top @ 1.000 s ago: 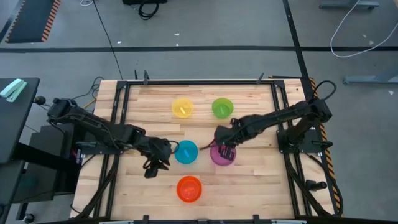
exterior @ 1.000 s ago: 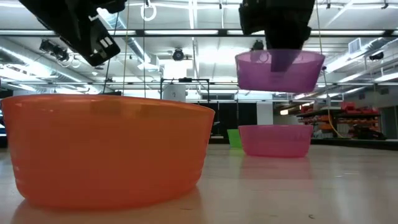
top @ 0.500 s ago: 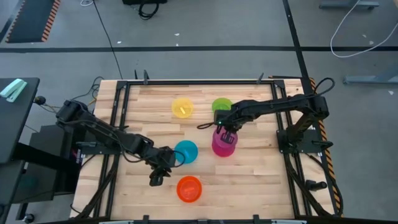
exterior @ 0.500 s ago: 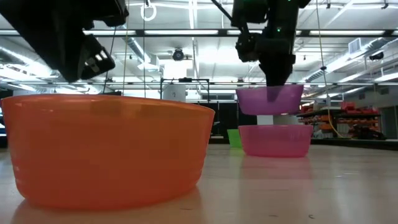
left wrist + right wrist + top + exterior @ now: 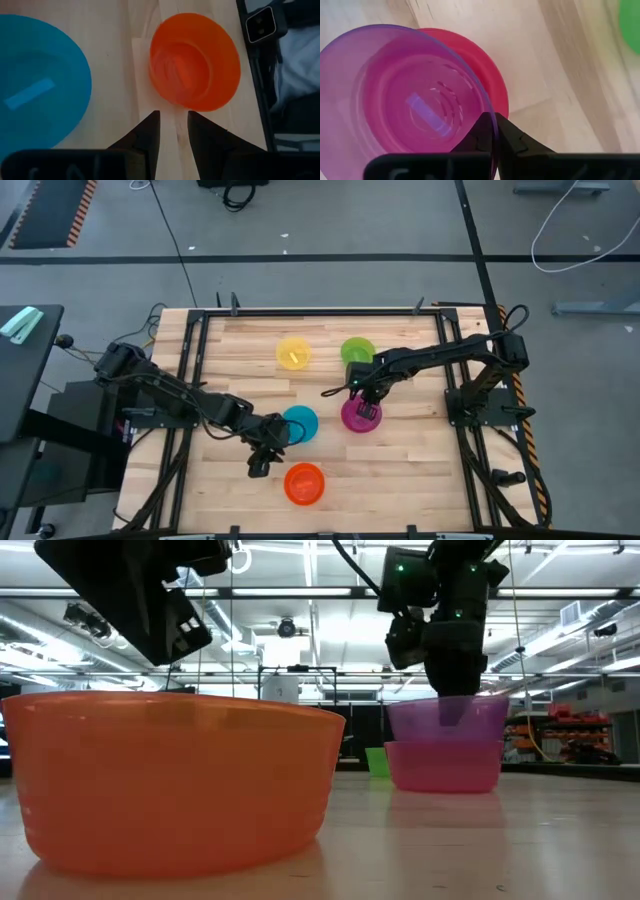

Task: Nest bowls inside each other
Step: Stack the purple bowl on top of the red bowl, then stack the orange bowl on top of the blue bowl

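Note:
The purple bowl (image 5: 358, 413) sits partly down inside the pink-magenta bowl (image 5: 442, 766), which stands on the table right of centre. My right gripper (image 5: 364, 402) is shut on the purple bowl from above. The orange bowl (image 5: 304, 483) stands near the front edge, with the blue bowl (image 5: 298, 424) just behind it. My left gripper (image 5: 258, 470) hovers left of the orange bowl (image 5: 194, 67), slightly open and empty. The yellow bowl (image 5: 293, 352) and green bowl (image 5: 356, 352) stand farther back. My right gripper pinches the purple bowl's rim (image 5: 491, 126), one finger inside the bowl and one outside. The fingers come from above, pointing down. The bowl stands upright with its lower part inside the pink-magenta bowl (image 5: 492, 87) and its rim (image 5: 445, 703) above the pink rim.
A metal frame (image 5: 196, 350) runs along the table's edges. Bare wood lies at the front right (image 5: 410, 470) and front left of the table. The green bowl also shows in the low view (image 5: 375, 762) behind the pink one.
My right gripper has gone down with the purple bowl, from well above the pink-magenta bowl into it. My left gripper has moved toward the table's near edge, past the blue bowl toward the orange bowl.

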